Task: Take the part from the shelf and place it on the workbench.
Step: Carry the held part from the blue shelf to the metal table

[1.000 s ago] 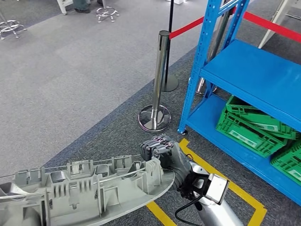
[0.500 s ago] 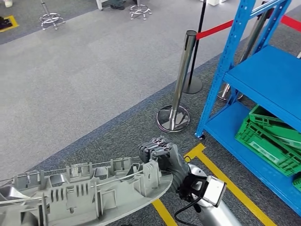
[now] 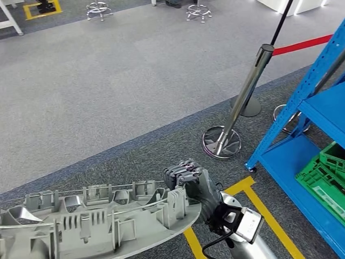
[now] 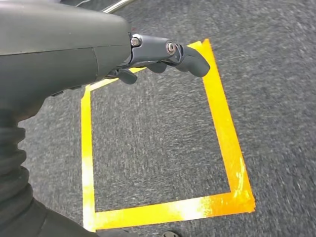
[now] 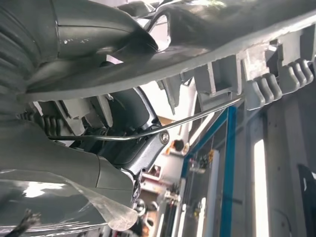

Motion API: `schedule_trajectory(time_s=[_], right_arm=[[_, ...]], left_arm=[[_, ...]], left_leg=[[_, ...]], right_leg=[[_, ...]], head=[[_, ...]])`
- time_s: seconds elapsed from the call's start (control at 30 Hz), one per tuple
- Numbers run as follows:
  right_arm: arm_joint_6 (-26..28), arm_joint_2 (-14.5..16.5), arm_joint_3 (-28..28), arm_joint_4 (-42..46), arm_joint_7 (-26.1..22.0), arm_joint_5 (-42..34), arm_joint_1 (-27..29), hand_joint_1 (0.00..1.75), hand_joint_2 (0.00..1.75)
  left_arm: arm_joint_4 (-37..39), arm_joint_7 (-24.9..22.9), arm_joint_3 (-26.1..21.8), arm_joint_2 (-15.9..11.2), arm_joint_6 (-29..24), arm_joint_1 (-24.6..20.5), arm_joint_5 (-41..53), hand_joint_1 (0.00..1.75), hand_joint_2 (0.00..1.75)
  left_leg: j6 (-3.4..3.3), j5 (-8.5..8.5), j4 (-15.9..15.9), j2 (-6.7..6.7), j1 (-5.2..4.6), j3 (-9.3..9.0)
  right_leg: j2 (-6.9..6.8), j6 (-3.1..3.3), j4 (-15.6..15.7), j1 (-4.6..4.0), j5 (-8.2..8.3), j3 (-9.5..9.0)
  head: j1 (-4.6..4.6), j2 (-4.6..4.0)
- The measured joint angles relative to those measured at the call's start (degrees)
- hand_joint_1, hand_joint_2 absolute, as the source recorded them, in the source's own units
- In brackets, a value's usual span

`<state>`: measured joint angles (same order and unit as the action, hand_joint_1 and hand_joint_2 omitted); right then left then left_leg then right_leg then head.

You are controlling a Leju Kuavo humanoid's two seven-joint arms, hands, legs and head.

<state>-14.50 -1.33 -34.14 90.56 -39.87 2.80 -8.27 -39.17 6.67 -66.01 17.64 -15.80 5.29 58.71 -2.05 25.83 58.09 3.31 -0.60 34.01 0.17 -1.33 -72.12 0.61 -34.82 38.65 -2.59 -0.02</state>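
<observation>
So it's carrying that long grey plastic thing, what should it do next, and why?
Probably keep turning away from the blue shelf in search of the workbench: the right hand grips the grey part's end, and ahead lies carpet and a barrier post, nowhere to set it down.

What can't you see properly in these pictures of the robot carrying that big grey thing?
- Head view: the grey part runs off the left and bottom edges, so its full length is cut off.
- Head view: the right hand grips the part's end; the part hides its palm.
- Head view: the blue shelf is cut by the right edge.
- Left wrist view: the left hand is partly hidden behind its grey cover.
</observation>
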Motion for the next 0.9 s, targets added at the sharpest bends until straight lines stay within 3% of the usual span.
schedule_trajectory(time_s=[0.03, 0.1, 0.17, 0.23, 0.27, 0.33, 0.37, 0.43, 0.47, 0.5, 0.53, 0.6, 0.67, 0.73, 0.8, 0.87, 0.9], right_arm=[[-0.02, -0.04, 0.02, 0.03, 0.02, 0.01, 0.04, 1.75, 1.75], [-0.19, -0.09, 0.09, 0.11, 0.0, 0.01, 0.03, 1.75, 1.75], [-0.39, -0.12, 0.21, 0.21, -0.02, 0.02, 0.07, 1.75, 1.75], [-0.51, -0.13, 0.36, 0.27, -0.01, 0.03, 0.08, 1.75, 1.75], [-0.54, -0.12, 0.43, 0.32, 0.0, 0.03, 0.06, 1.75, 1.75], [-0.59, -0.11, 0.61, 0.48, -0.02, 0.0, 0.04, 1.75, 1.75], [-0.6, -0.11, 0.74, 0.55, -0.03, -0.02, 0.08, 1.75, 1.75], [-0.61, -0.11, 0.96, 0.57, -0.06, -0.01, 0.22, 1.75, 1.75], [-0.61, -0.11, 1.02, 0.57, -0.05, 0.01, 0.28, 1.75, 1.75], [-0.61, -0.11, 1.04, 0.57, -0.05, 0.02, 0.31, 1.75, 1.75], [-0.61, -0.11, 1.06, 0.63, -0.05, 0.03, 0.32, 1.75, 1.75], [-0.69, -0.11, 1.14, 0.8, -0.07, 0.02, 0.28, 1.75, 1.75], [-0.81, -0.11, 1.32, 0.91, -0.08, 0.06, 0.26, 1.75, 1.75], [-0.9, -0.11, 1.45, 0.95, -0.07, 0.16, 0.26, 1.75, 1.75], [-0.95, -0.11, 1.52, 1.09, -0.03, 0.25, 0.23, 1.75, 1.75], [-0.98, -0.12, 1.66, 1.21, -0.04, 0.23, 0.25, 1.75, 1.75], [-0.99, -0.13, 1.74, 1.22, -0.06, 0.22, 0.28, 1.75, 1.75]], left_arm=[[0.0, 0.05, 0.32, 0.01, 0.19, 0.05, 0.19, 0.0, 1.75], [-0.02, 0.23, 1.25, 0.01, 1.06, 0.16, 0.63, 0.0, 1.75], [-0.12, 0.44, 2.17, -0.05, 1.89, 0.39, 1.09, 0.0, 1.75], [-0.28, 0.54, 2.75, -0.11, 2.32, 0.75, 1.56, 0.0, 1.75], [-0.38, 0.48, 2.97, -0.13, 2.5, 0.92, 1.71, 0.0, 1.75], [-0.54, 0.21, 3.43, -0.14, 2.8, 1.08, 1.82, 0.0, 1.75], [-0.58, 0.13, 3.71, -0.13, 2.86, 1.09, 1.8, 0.0, 1.75], [-0.61, 0.26, 4.11, -0.13, 2.85, 1.08, 1.76, 0.0, 1.75], [-0.61, 0.42, 4.21, -0.13, 2.8, 1.09, 1.75, 0.0, 1.75], [-0.61, 0.63, 4.25, -0.13, 2.76, 1.12, 1.75, 0.0, 1.75], [-0.61, 0.86, 4.28, -0.13, 2.74, 1.13, 1.78, 0.0, 1.75], [-0.61, 1.39, 4.36, -0.14, 2.64, 1.11, 2.1, 0.0, 1.75], [-0.61, 1.87, 4.38, -0.14, 2.49, 1.08, 2.89, 0.0, 1.75], [-0.61, 2.3, 4.33, -0.13, 2.37, 1.14, 3.81, 0.0, 1.75], [-0.61, 2.7, 4.27, -0.1, 2.24, 1.14, 4.52, 0.0, 1.75], [-0.61, 2.98, 4.24, -0.06, 2.14, 1.04, 4.92, 0.0, 1.75], [-0.61, 3.04, 4.24, -0.05, 2.11, 1.0, 5.0, 0.0, 1.75]], left_leg=[[0.07, 0.04, 0.15, 0.75, 0.02, 0.0], [0.42, 0.21, 0.65, 2.1, -0.01, 0.29], [0.97, 0.16, 1.01, 3.15, 0.07, 0.84], [1.48, -0.01, 1.11, 3.94, 0.3, 1.22], [1.75, 0.36, 1.64, 3.31, 0.29, 1.47], [2.34, 2.8, 5.67, 0.46, 0.25, 3.24], [2.65, 4.65, 9.28, -1.17, 0.29, 4.93], [3.01, 7.19, 15.79, -2.43, 0.66, 8.01], [3.08, 7.13, 16.83, -2.65, 0.82, 8.45], [3.08, 6.0, 15.53, -2.85, 0.93, 7.69], [2.99, 4.15, 12.25, -3.34, 0.96, 5.9], [2.58, 1.38, 4.54, -5.83, 0.6, 1.78], [1.99, 0.91, 1.15, -7.28, 0.03, 0.15], [1.34, 0.8, 0.81, -6.15, -0.17, 0.22], [0.58, 0.49, 0.21, -4.93, 0.03, -0.11], [-0.03, 0.31, -0.1, -3.78, 0.2, -0.38], [-0.21, 0.32, -0.09, -3.13, 0.17, -0.38]], right_leg=[[0.54, 0.11, 3.45, 0.03, 2.22, -1.41], [3.09, 0.28, 10.01, 0.29, 5.0, -4.42], [4.47, 0.48, 12.41, 0.38, 5.4, -5.63], [3.32, 0.87, 12.68, 0.33, 5.72, -5.84], [2.66, 1.11, 12.83, 0.35, 5.82, -6.0], [1.03, 1.61, 13.12, 0.43, 5.88, -6.32], [0.17, 1.77, 13.15, 0.32, 5.8, -6.4], [-1.6, 1.94, 13.15, 0.17, 5.64, -6.43], [-2.45, 1.94, 13.15, 0.13, 5.56, -6.45], [-3.21, 1.89, 13.15, 0.11, 5.49, -6.51], [-3.92, 1.79, 13.15, 0.1, 5.39, -6.64], [-5.15, 1.43, 13.12, -0.06, 5.11, -6.93], [-6.16, 0.92, 13.15, -0.25, 4.87, -7.11], [-6.97, 0.27, 13.33, -0.13, 4.67, -7.32], [-5.02, -0.3, 12.02, 0.13, 3.5, -6.91], [-1.62, -0.42, 6.27, 0.19, 0.49, -4.17], [-0.75, -0.38, 2.22, 0.14, -1.16, -2.06]], head=[[0.0, 0.0], [-0.03, 0.0], [-0.08, 0.0], [-0.08, 0.0], [-0.17, 0.0], [-0.39, 0.0], [-0.5, 0.0], [-0.54, 0.0], [-0.54, 0.0], [-0.56, 0.0], [-0.56, 0.0], [-0.54, 0.0], [-0.5, 0.0], [-0.5, 0.0], [-0.34, 0.0], [0.02, 0.0], [0.11, 0.0]])
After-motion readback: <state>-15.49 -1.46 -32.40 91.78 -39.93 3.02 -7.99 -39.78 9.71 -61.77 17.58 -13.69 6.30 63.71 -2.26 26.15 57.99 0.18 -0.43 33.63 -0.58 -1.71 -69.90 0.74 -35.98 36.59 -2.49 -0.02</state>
